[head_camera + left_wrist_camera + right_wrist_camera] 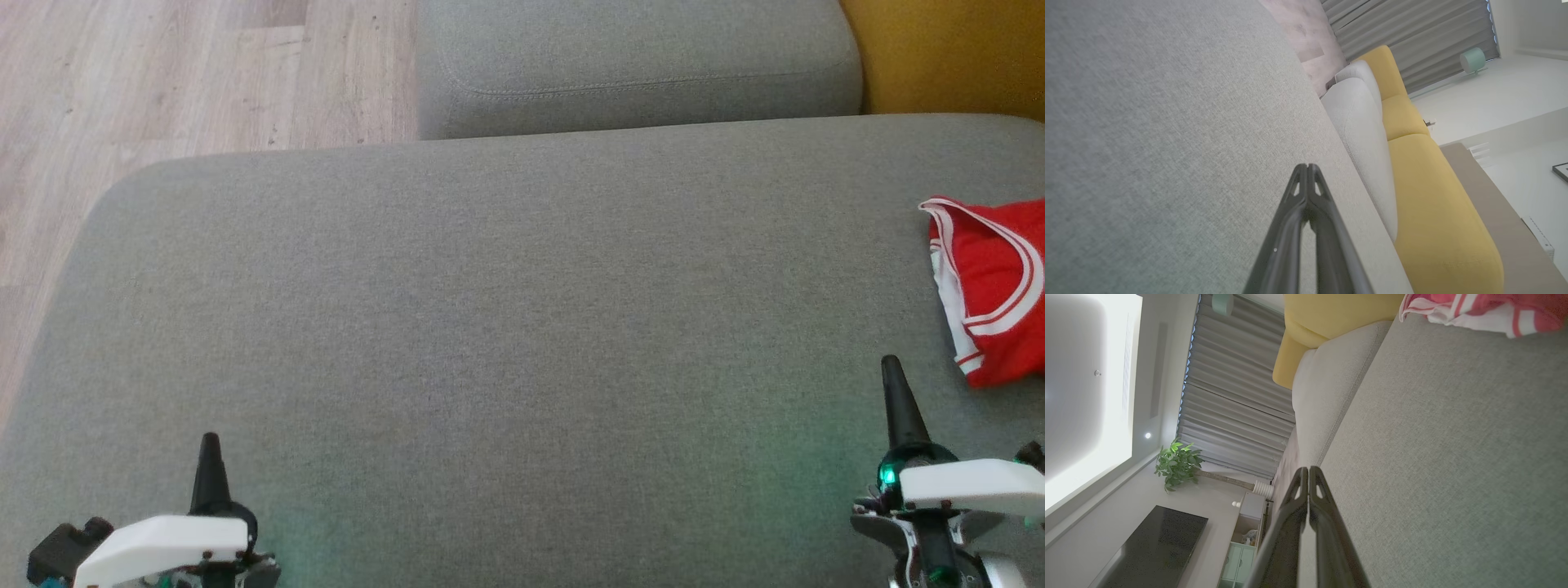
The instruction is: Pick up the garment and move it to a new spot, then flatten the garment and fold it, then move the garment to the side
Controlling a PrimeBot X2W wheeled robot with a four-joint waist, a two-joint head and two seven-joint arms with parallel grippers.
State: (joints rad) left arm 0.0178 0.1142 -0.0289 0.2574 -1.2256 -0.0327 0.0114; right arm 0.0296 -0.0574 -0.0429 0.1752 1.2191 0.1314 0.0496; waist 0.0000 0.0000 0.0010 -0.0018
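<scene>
Grey fabric of a wide seat cushion (522, 327) lies before you, and everything else is placed from it. Your garment (992, 286), red with white striped trim, lies folded at the cushion's right side, partly cut off by the head view's border. Your left end effector (210, 445) hangs over the cushion's near left part, its two dark fingers pressed together on nothing. Your right end effector (890, 367) stands over the cushion's near right part, near the garment but apart from it, fingers likewise pressed together and empty. Beyond the cushion's far edge you see a smaller grey cushion (637, 65), wooden floor (204, 73) off its far left, and yellow upholstery (947, 57) off its far right.
</scene>
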